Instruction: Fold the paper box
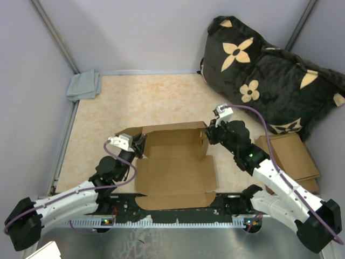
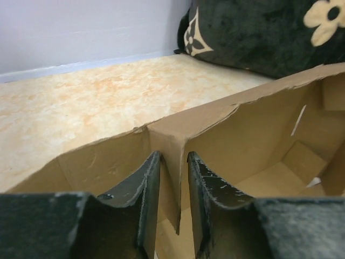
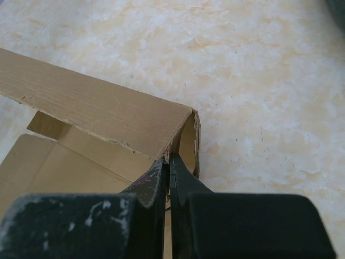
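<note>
Paper box: from above, we saw the paper box (image 1: 175, 172) lying between the arms on the table (image 1: 135, 102), its far walls raised and its near panel flat.
Left gripper: the left gripper (image 2: 173, 155) was narrowly parted, standing astride the box's upright left corner fold. Only its wrist view showed us that gap.
Right gripper: the right gripper (image 3: 168, 161) was pinched together on the wall edge at the right far corner.
Overhead only: grey cloth (image 1: 83, 85), stack of flat cardboard pieces (image 1: 288, 156).

Left pincer (image 2: 173, 157) parted, right pincer (image 3: 167, 162) pinched tight, both arms outstretched.
</note>
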